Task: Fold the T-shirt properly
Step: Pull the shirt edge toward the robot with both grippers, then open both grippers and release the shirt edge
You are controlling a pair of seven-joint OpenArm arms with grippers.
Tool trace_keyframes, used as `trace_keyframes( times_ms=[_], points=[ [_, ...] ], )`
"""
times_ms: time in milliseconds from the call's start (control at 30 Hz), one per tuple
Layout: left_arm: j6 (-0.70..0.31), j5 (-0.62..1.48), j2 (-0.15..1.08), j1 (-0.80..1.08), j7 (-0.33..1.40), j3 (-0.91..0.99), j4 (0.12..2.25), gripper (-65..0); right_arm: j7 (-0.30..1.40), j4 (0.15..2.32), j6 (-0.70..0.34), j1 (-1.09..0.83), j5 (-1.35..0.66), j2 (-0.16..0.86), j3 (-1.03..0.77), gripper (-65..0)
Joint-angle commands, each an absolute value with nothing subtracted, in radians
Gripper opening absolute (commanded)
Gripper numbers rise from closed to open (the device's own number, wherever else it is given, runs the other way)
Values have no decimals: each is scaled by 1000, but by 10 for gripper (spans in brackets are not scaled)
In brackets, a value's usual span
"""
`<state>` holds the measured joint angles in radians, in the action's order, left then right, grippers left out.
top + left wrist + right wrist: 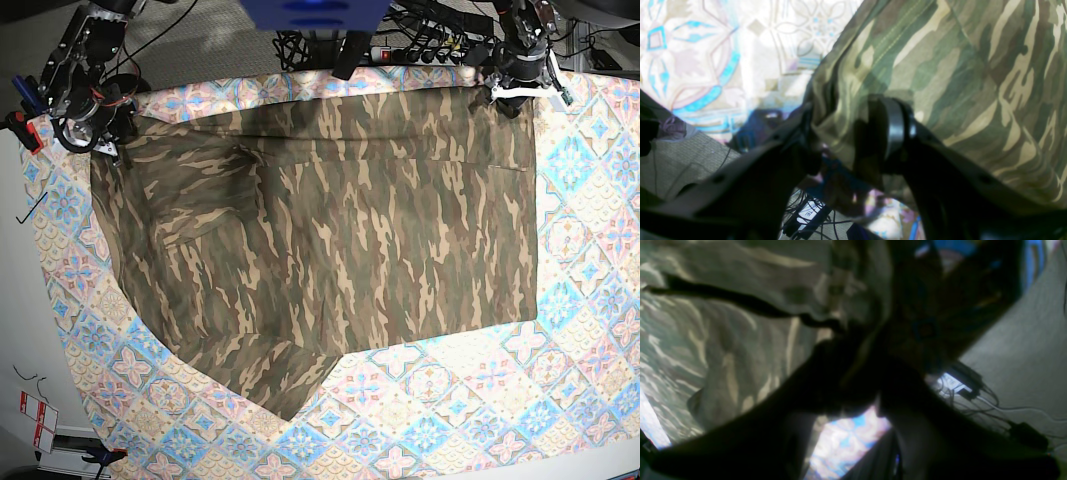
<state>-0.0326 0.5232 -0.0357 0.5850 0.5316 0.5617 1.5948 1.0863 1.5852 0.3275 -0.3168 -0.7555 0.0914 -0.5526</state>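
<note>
The T-shirt (pixel 330 230) lies spread across the tablecloth (pixel 590 300), seemingly early in folding (one sleeve tucked over). Left gripper (pixel 843 133) straddles its edge, jaws parted; right gripper (pixel 85 125) unclear.

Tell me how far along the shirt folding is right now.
Done: one fold seems made, since the T-shirt lies doubled and mostly flat on the tablecloth, one sleeve poking out below. In hand: the left gripper and right gripper sit at its two far corners; the left's jaws stand apart around the cloth edge, the right's grip is unclear. Left: folding it smaller.
</note>
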Motion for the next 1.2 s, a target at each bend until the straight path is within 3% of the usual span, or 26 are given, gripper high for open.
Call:
trace_keyframes(
  times_ms=[0, 300, 533, 667, 933, 1167],
  points=[
    [-10, 509, -30, 601, 544, 568, 1601, -388, 1082, 1609, 326, -318, -760, 107, -558, -487],
    [-18, 509, -16, 599, 541, 567, 1601, -371, 1204, 1606, 323, -291, -760, 107, -558, -393],
    [-18, 509, -16, 602, 544, 568, 1601, -158, 1194, 1612, 323, -288, -760, 107, -565, -268],
    [-18, 509, -15, 604, 544, 568, 1601, -152, 1193, 1613, 323, -289, -762, 107, -585, -208],
    [-16, 509, -15, 598, 541, 662, 1601, -152, 1178, 1616, 321, -291, -762, 105, -774, -206],
    [-18, 509, 30, 562, 544, 817, 1601, -152, 1175, 1758, 321, -286, -760, 127, -783, -206]
  ],
)
